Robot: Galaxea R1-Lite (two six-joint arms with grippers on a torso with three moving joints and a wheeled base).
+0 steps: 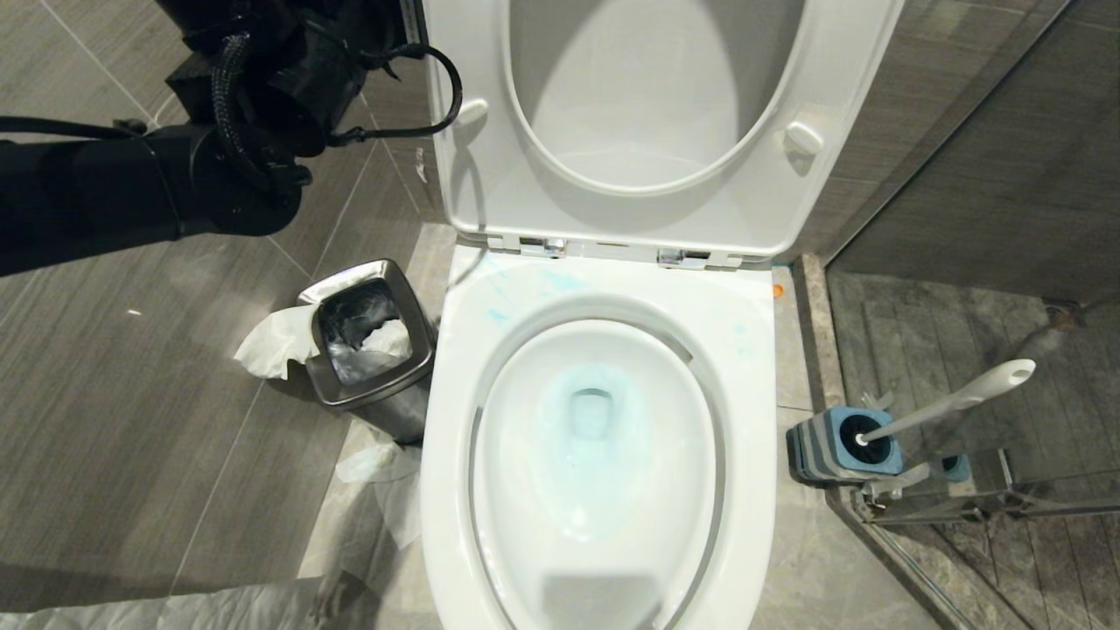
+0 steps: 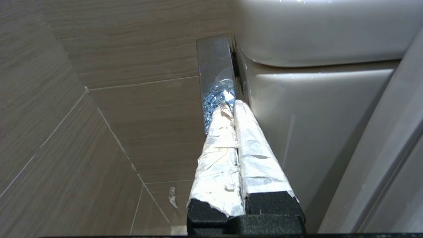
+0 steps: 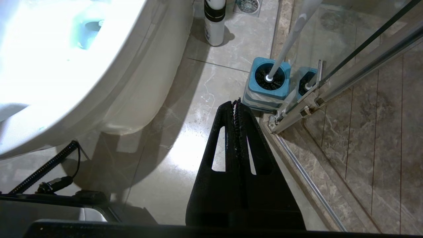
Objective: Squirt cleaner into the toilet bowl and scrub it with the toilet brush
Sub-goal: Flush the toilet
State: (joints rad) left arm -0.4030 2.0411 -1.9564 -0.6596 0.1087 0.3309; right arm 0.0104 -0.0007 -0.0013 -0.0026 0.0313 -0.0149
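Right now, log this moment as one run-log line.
left gripper: shut, tips at chrome flush lever | right gripper: shut, parked | toilet brush: in holder | toilet bowl: water tinted teal

Glossy white ceramic toilet bowl [image 1: 744,420]; brushed steel bin [image 1: 372,346] with crumpled paper; mirror-bright chrome flush lever [image 2: 214,72]; matt wood-grain wall tiles [image 2: 132,59].

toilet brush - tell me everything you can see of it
The toilet brush has a long slim white handle, plastic by its look, with a rounded tip that has a hole in it. Its round black bristly head sits down inside a square blue-grey holder on the floor to the toilet's right, beside the glass shower door. The handle leans away from the bowl toward the glass. No gripper touches it.
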